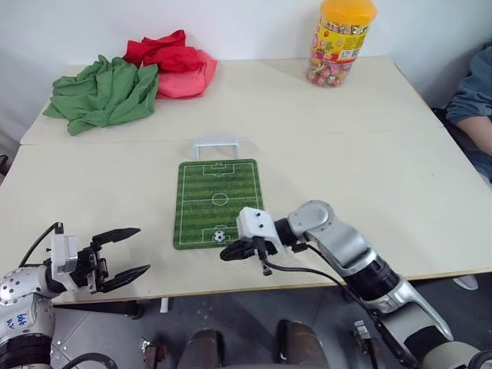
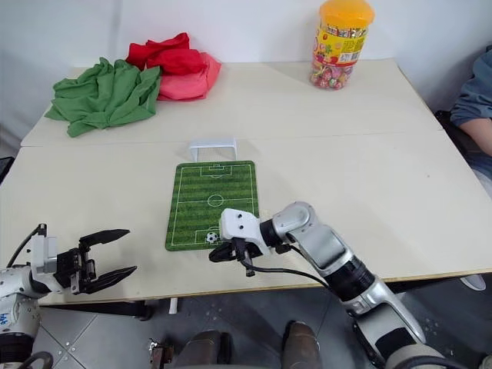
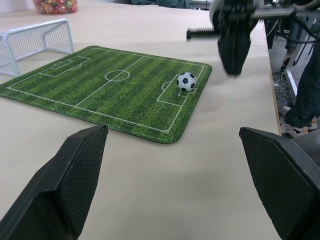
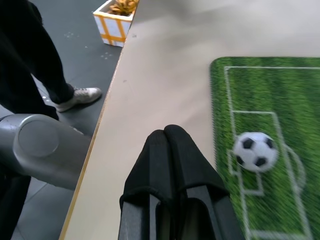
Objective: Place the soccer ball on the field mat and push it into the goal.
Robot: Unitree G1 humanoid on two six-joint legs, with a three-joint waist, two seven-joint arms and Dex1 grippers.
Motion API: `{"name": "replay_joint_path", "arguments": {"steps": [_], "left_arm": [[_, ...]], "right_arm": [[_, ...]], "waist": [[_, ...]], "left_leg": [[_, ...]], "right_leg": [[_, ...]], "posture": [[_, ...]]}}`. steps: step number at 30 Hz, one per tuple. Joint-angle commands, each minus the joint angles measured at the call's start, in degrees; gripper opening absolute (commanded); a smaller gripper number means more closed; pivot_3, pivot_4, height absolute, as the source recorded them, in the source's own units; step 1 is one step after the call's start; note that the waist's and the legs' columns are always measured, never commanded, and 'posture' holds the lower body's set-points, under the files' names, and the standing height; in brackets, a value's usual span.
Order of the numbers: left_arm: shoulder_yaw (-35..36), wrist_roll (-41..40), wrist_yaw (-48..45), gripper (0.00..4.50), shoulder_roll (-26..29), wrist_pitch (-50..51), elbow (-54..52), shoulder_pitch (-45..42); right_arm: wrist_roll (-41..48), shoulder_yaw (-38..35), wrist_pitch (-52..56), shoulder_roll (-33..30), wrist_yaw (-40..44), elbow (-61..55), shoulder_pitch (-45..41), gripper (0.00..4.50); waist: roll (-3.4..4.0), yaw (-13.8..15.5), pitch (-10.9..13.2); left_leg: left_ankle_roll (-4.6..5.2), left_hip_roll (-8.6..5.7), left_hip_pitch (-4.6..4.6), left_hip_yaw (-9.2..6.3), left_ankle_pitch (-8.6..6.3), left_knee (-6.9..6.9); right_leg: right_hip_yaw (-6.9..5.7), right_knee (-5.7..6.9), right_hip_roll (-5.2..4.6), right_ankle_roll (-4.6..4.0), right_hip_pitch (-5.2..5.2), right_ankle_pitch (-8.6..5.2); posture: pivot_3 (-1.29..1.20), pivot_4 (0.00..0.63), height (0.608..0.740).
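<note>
While the soccer ball (image 1: 220, 236) rests on the field mat (image 1: 217, 201), the empty right gripper (image 1: 228, 252) is closed beside it.

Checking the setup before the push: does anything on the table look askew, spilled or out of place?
Nothing stands out. The soccer ball rests on the field mat in the near penalty area, the goal stands upright at the mat's far edge, and the candy jar is upright. Only the green cloth and red cloth lie crumpled.

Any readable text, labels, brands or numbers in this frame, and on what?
Candy jar label: printed, too small to read.
Left arm: blue marks, blurred, unreadable.
Field mat: white pitch lines, no words.
Soccer ball, goal: no text.
</note>
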Motion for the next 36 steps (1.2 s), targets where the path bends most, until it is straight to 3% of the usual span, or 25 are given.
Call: {"name": "replay_joint_path", "arguments": {"steps": [1, 7, 11, 15, 18, 24, 30, 36], "left_arm": [[1.0, -1.7, -2.7, 4.5, 0.1, -0.2, -2.3, 1.4], [1.7, -2.1, -1.4, 4.5, 0.0, -0.7, -3.8, 3.0], [4.1, -2.3, 4.3, 4.5, -0.8, -1.4, -4.6, 1.1], [5.9, -1.2, 11.3, 4.5, -1.8, -2.2, -4.7, -2.3], [7.3, 0.0, 18.9, 4.5, -2.4, -1.8, -3.8, -5.7], [7.6, 2.0, 24.5, 4.5, -1.8, -2.9, -1.3, -9.0], [7.4, 3.9, 28.2, 4.5, -1.3, -2.7, 0.6, -10.5], [7.0, 4.4, 29.6, 4.5, -0.6, -0.8, 1.6, -11.1]], "right_arm": [[-1.2, 0.6, -4.9, 2.1, 0.6, 4.9, -2.7, 0.03], [-4.1, -1.5, -12.5, 8.2, -3.0, 21.8, -10.3, 0.03], [-5.5, -7.9, -18.8, 10.2, -11.2, 37.7, -21.2, 0.03], [-4.3, -12.3, -20.2, 10.5, -12.1, 42.1, -25.4, 0.03], [-3.7, -14.7, -19.0, 10.9, -11.8, 40.7, -25.5, 0.03], [0.6, -16.9, -10.6, 10.1, -8.7, 27.9, -20.7, 0.03], [4.3, -18.3, -3.5, 3.2, -4.5, 14.7, -14.6, 0.03], [4.4, -21.4, -5.5, -8.0, -0.6, 13.6, -10.4, 0.03]], "waist": [[0.0, 0.0, 0.0], [0.02, -0.2, 0.0], [0.05, -0.3, 0.0], [0.04, -0.2, 0.0], [0.03, -0.6, 0.0], [0.03, -1.4, 0.0], [0.03, -1.2, 0.0], [0.02, -0.6, 0.0]], "left_leg": [[0.0, 0.0, 0.0, 0.0, 0.0, 0.0], [-0.01, 0.02, 0.01, 0.01, 0.0, 0.01], [-0.02, 0.02, 0.0, 0.02, 0.0, 0.02], [-0.03, 0.03, -0.02, -0.02, -0.01, 0.05], [-0.06, 0.06, 0.01, -0.02, -0.03, -0.01], [-0.06, 0.05, -0.01, 0.0, -0.03, -0.01], [-0.04, 0.05, -0.02, 0.02, -0.04, -0.01], [-0.01, 0.03, -0.02, 0.06, -0.06, 0.02]], "right_leg": [[0.0, 0.0, 0.0, 0.0, 0.0, 0.0], [0.0, 0.02, 0.01, -0.04, -0.01, -0.01], [0.0, 0.02, 0.01, -0.07, -0.03, -0.01], [-0.01, 0.02, 0.02, -0.09, -0.03, 0.0], [-0.06, 0.02, 0.04, -0.09, -0.03, 0.0], [-0.06, 0.0, 0.03, -0.08, -0.03, 0.0], [-0.05, -0.01, 0.03, -0.09, -0.04, 0.0], [-0.04, -0.04, 0.02, -0.09, -0.03, 0.0]], "posture": [[0.0, 0.15, 0.74], [0.0, 0.15, 0.74], [0.0, 0.15, 0.74], [0.0, 0.15, 0.74], [0.0, 0.15, 0.74], [0.0, 0.15, 0.74], [0.0, 0.15, 0.74], [0.0, 0.15, 0.74]]}}
